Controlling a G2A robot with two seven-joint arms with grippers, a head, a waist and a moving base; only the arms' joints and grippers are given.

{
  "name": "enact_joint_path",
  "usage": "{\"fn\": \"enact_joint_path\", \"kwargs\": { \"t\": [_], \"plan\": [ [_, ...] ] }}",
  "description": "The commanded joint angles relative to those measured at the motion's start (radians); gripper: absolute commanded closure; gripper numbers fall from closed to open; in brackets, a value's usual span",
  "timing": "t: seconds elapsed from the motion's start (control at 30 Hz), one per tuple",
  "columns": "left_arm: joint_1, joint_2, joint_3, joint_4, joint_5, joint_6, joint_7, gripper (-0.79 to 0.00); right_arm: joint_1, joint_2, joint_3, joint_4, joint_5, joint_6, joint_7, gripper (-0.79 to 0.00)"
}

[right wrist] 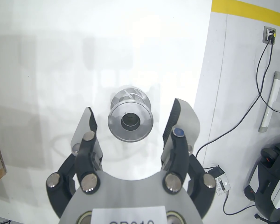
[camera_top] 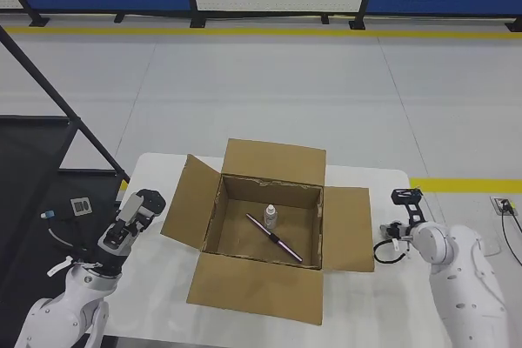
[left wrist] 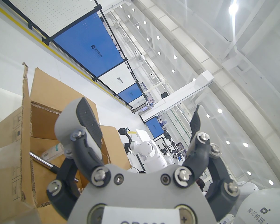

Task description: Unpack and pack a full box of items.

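Cardboard box [camera_top: 257, 300]: table centre, flaps open; bottle [camera_top: 270, 216] and rod [camera_top: 274, 237] inside. Item out: metal spool [right wrist: 130, 122], on the table [right wrist: 60, 36] right of box, below right gripper [right wrist: 133, 104], which is wide open and empty. Likewise open and empty: left gripper [left wrist: 140, 104]. Likely packing; next, grasp spool.

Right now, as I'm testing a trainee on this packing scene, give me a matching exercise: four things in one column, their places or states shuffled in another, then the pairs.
1 box
2 bottle
3 rod
4 metal spool

A lies slantwise in the box
B on the table, outside the box
C flaps spread open
D pale, beside the rod's far end

Pairs: 1-C, 2-D, 3-A, 4-B
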Motion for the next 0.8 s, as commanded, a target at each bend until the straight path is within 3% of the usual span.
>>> {"fn": "enact_joint_path", "kwargs": {
  "t": [0.0, 0.17, 0.33, 0.6, 0.77],
  "plan": [
    [0.0, 0.0, 0.0, 0.0, 0.0, 0.0, 0.0, -0.785, 0.002, 0.002, 0.001, 0.006, 0.006, -0.002, -0.001, -0.188],
    [0.0, 0.0, 0.0, 0.0, 0.0, 0.0, 0.0, -0.785, -0.008, 0.008, 0.019, -0.013, 0.037, -0.008, -0.026, -0.006],
    [0.0, 0.0, 0.0, 0.0, 0.0, 0.0, 0.0, -0.785, -0.068, 0.016, 0.04, -0.164, 0.019, 0.021, -0.05, 0.0],
    [0.0, 0.0, 0.0, 0.0, 0.0, 0.0, 0.0, -0.785, -0.271, 0.018, 0.041, -0.646, -0.002, 0.094, -0.111, 0.0],
    [0.0, 0.0, 0.0, 0.0, 0.0, 0.0, 0.0, -0.785, -0.376, 0.014, 0.003, -0.857, -0.042, 0.131, -0.209, 0.0]
  ]
}}
